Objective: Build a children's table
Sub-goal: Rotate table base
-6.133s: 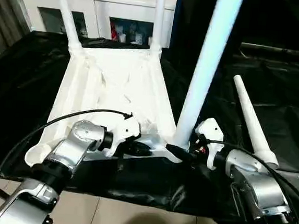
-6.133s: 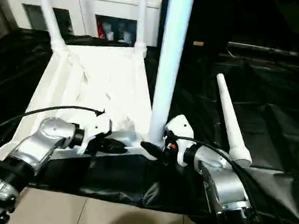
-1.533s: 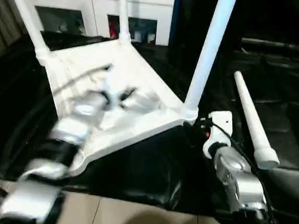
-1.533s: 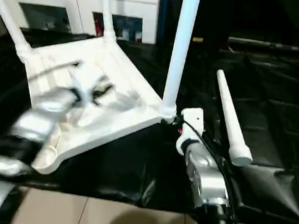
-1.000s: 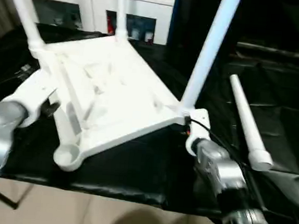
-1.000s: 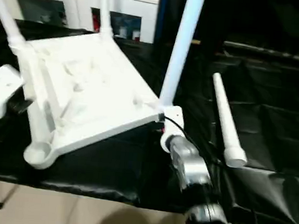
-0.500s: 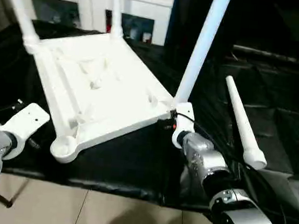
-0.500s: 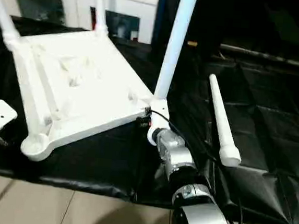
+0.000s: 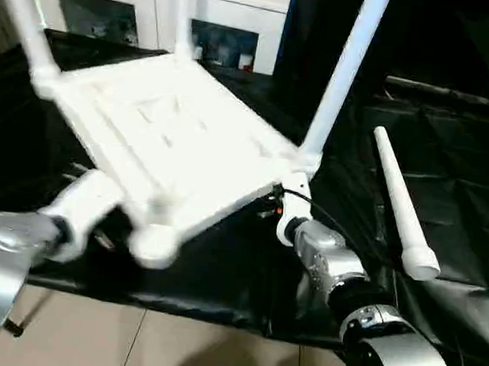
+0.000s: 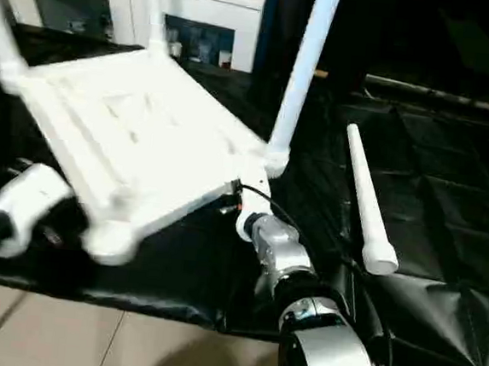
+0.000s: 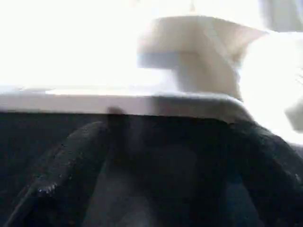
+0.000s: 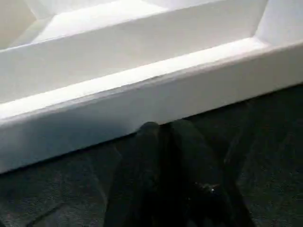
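The white table top (image 9: 163,133) lies upside down on the black cloth, ribbed side up. Three legs stand in it: two at the far corners (image 9: 19,18) (image 9: 180,15) and one at the near right corner (image 9: 340,71). The near corner socket (image 9: 153,245) holds no leg. A fourth leg (image 9: 399,208) lies loose on the cloth to the right. My right gripper (image 12: 163,132) is shut, its tips against the outside of the table's rim (image 12: 142,94) below the near right leg. My left gripper (image 9: 103,235) is beside the rim near the leg-less socket.
A black cloth (image 9: 454,133) covers the work surface, and its front edge drops to a tiled floor (image 9: 170,348). A white glass-door cabinet (image 9: 216,18) stands behind the table top. A black cable (image 9: 319,215) loops over my right wrist.
The table top has turned, and its leg-less corner has swung to the right. My left arm has moved to the table's rim. My right gripper stays at the rim.
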Available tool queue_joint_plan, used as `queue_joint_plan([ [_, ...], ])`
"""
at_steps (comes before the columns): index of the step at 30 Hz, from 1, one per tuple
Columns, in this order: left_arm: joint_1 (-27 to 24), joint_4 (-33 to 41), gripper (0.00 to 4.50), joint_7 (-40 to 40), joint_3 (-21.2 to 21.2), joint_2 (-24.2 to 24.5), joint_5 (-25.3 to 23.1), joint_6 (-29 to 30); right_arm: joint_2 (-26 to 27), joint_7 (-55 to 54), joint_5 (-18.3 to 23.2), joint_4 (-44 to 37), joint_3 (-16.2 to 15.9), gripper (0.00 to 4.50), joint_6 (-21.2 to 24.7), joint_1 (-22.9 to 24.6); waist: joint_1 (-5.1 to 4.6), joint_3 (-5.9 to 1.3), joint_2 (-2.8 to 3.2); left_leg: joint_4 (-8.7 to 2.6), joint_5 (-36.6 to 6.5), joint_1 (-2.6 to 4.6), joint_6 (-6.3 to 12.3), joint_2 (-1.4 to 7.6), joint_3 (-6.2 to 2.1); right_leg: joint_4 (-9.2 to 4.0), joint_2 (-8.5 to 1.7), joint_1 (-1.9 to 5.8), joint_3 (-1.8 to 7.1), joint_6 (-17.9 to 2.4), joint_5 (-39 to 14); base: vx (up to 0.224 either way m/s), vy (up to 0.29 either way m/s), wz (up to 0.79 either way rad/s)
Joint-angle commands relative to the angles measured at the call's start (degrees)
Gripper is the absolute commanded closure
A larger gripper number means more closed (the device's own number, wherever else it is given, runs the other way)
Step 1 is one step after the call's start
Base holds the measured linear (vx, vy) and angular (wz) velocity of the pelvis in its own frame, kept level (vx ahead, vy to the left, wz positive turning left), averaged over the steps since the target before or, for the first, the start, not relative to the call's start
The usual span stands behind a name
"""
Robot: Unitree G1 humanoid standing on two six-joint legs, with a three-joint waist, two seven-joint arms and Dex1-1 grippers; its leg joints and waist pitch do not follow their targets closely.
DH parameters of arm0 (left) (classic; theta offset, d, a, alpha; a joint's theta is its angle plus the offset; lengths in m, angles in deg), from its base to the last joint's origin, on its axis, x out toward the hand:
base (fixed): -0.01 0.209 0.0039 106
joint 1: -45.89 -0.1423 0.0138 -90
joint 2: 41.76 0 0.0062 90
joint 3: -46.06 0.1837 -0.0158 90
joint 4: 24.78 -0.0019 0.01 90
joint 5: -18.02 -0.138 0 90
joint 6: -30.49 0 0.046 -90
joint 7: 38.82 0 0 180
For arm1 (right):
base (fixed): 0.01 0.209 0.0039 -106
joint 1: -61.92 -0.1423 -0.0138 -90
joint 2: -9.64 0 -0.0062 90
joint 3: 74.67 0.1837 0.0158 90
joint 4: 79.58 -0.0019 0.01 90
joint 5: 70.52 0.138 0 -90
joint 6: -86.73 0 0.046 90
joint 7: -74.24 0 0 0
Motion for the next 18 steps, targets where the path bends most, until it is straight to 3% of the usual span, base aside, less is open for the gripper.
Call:
queue_joint_plan([
  [1,0.2,0.5,0.00,1.8,4.5,-1.5,0.9,-1.5,1.4,2.9,-0.4,0.2,-1.2,4.40,-0.7,-1.3,0.18,-3.50,2.48,-4.42,-8.8,-0.76,1.45,1.32,-0.18,-3.17,-3.66,4.04,4.15,-10.6,-14.5,0.000,0.000,0.00],
  [2,0.6,0.2,0.00,1.7,5.0,-2.0,0.9,-1.8,1.5,3.2,-0.5,0.2,-1.4,4.46,-0.9,-1.3,0.04,-3.50,2.17,-4.38,-9.1,-0.80,1.59,1.26,-0.06,-3.41,-3.55,4.06,4.13,-10.4,-14.8,0.000,0.000,0.00],
  [3,0.7,0.1,0.00,1.7,5.3,-2.3,0.9,-2.0,1.6,3.5,-0.5,0.2,-1.5,4.46,-0.9,-1.3,0.10,-3.49,2.20,-4.37,-9.3,-0.79,1.51,1.28,-0.09,-3.48,-3.61,4.12,4.13,-10.3,-15.5,0.000,0.000,0.00],
  [4,1.7,-0.9,0.00,1.3,6.5,-3.4,0.3,-3.4,1.9,4.5,-0.7,-0.1,-2.0,4.46,-1.3,-1.1,0.27,-3.46,2.71,-4.37,-9.6,-0.77,1.46,1.24,-0.18,-3.66,-3.70,4.14,4.11,-10.1,-16.3,0.000,0.000,0.00],
  [5,1.9,-1.2,0.00,1.2,6.8,-3.6,0.2,-3.8,1.9,4.7,-0.7,-0.1,-2.1,4.46,-1.4,-1.0,0.16,-3.45,2.46,-4.34,-9.9,-0.75,1.43,1.25,-0.09,-3.79,-3.63,4.07,4.10,-9.9,-16.7,0.000,0.000,0.00],
  [6,3.5,-3.2,0.00,0.7,8.2,-5.4,-0.3,-5.5,1.9,5.4,-1.0,-0.9,-2.7,4.46,-1.7,-0.6,0.24,-3.45,3.61,-4.39,-10.2,-0.80,1.07,1.28,-0.35,-3.60,-3.77,4.25,4.08,-10.0,-16.8,0.000,0.000,0.00],
  [8,5.7,-6.3,0.00,-0.2,9.6,-7.6,-0.8,-8.0,1.5,5.6,-1.4,-2.1,-3.0,4.46,-1.9,0.0,0.12,-3.33,4.03,-4.14,-11.9,-0.36,1.05,1.02,-0.10,-4.32,-3.33,3.90,3.94,-9.4,-17.9,0.000,0.000,0.00],
  [9,6.4,-7.3,0.00,-0.6,10.0,-8.2,-1.1,-8.6,1.2,5.6,-1.3,-3.1,-3.0,4.46,-1.7,0.5,0.23,-3.34,3.45,-4.16,-12.3,-0.49,1.10,1.00,-0.20,-4.44,-3.49,4.17,3.85,-9.0,-19.4,0.000,0.000,0.00],
  [10,8.8,-10.8,0.00,-2.6,10.8,-10.8,-1.8,-11.2,-0.7,5.4,-1.5,-8.1,-3.2,4.46,-0.6,2.9,0.29,-3.24,3.37,-4.15,-12.1,-0.66,1.52,0.84,-0.11,-4.82,-3.38,4.24,3.82,-8.1,-20.9,0.000,0.000,0.00],
  [11,10.1,-12.5,0.00,-3.6,11.1,-12.1,-2.0,-12.5,-1.8,5.3,-1.8,-10.8,-3.3,4.46,0.0,4.2,0.65,-2.97,4.71,-3.90,-12.7,0.11,1.83,0.68,0.15,-5.77,-3.01,3.64,3.61,-6.7,-22.5,0.000,0.000,0.00],
  [12,10.9,-13.5,0.00,-4.0,11.3,-12.9,-2.0,-13.6,-3.1,5.1,-2.0,-14.9,-3.4,4.46,1.3,6.1,0.79,-3.11,4.49,-3.82,-13.2,0.60,1.79,0.87,0.15,-5.81,-3.15,3.41,3.55,-6.7,-23.0,0.000,0.000,0.00],
  [13,11.3,-14.0,0.00,-3.8,11.4,-13.4,-1.7,-14.6,-4.3,4.7,-1.9,-19.0,-3.2,4.46,3.0,8.0,0.98,-3.36,4.07,-3.73,-11.9,0.45,1.94,0.64,0.11,-5.62,-3.05,3.85,3.67,-6.6,-21.9,0.000,-0.003,0.19],
  [14,11.3,-14.0,0.00,-3.8,11.4,-13.4,-1.7,-14.7,-4.3,4.7,-1.9,-19.0,-3.2,4.46,3.0,8.0,1.40,-3.42,4.08,-3.95,-9.5,-0.07,2.47,0.78,0.03,-5.08,-3.10,4.23,3.84,-6.7,-20.0,0.000,0.000,0.00],
  [15,11.8,-14.4,0.00,-3.6,11.5,-13.8,-1.6,-15.1,-5.5,4.3,-1.6,-23.5,-2.5,4.46,5.6,9.9,1.16,-3.32,4.13,-4.11,-9.0,-0.79,2.78,0.84,-0.16,-4.85,-3.16,4.54,3.58,-6.6,-21.1,0.000,0.000,0.00],
  [16,12.2,-14.7,0.00,-3.3,11.8,-13.9,-1.5,-15.2,-6.4,3.9,-1.1,-27.4,-1.7,4.46,8.0,11.4,0.98,-3.09,5.31,-4.04,-9.3,-0.74,2.86,0.63,-0.13,-5.99,-2.85,4.70,3.40,-4.5,-22.6,0.000,0.000,0.00],
  [17,12.5,-14.8,0.00,-2.3,12.2,-14.1,-1.1,-15.2,-7.8,3.3,-0.6,-32.5,-0.5,4.46,11.6,13.3,1.04,-3.28,5.03,-4.00,-9.1,-0.76,2.67,0.79,-0.38,-5.50,-3.11,4.69,3.41,-4.5,-22.2,0.000,0.000,0.00],
  [18,12.6,-14.5,0.00,-1.8,12.6,-14.0,-1.0,-15.1,-8.6,2.6,-0.9,-35.4,0.3,4.46,13.8,14.4,1.01,-3.39,5.27,-3.95,-8.4,-0.81,2.86,0.48,-0.33,-5.67,-2.78,4.85,3.38,-3.9,-21.8,0.000,0.000,0.00],
])
